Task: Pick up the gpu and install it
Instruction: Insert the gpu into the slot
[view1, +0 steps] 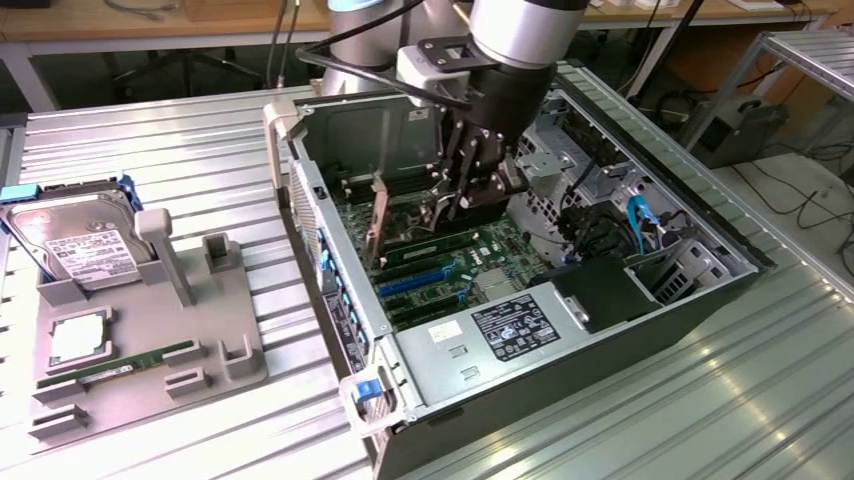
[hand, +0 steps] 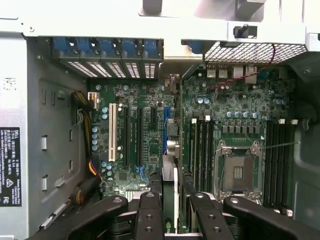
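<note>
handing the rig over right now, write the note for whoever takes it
Gripper: shut on the gpu, down inside the open computer case.
Gpu: held on edge over the motherboard near the expansion slots, with its bracket toward the case wall that carries the blue clips.
Done: gpu picked up and inside the case.
Left: no seating in a slot is visible, and I cannot tell whether the card edge touches one. Grip not released.
Other parts: hard drive and memory stick sit in the grey fixture at the exterior view's left.
</note>
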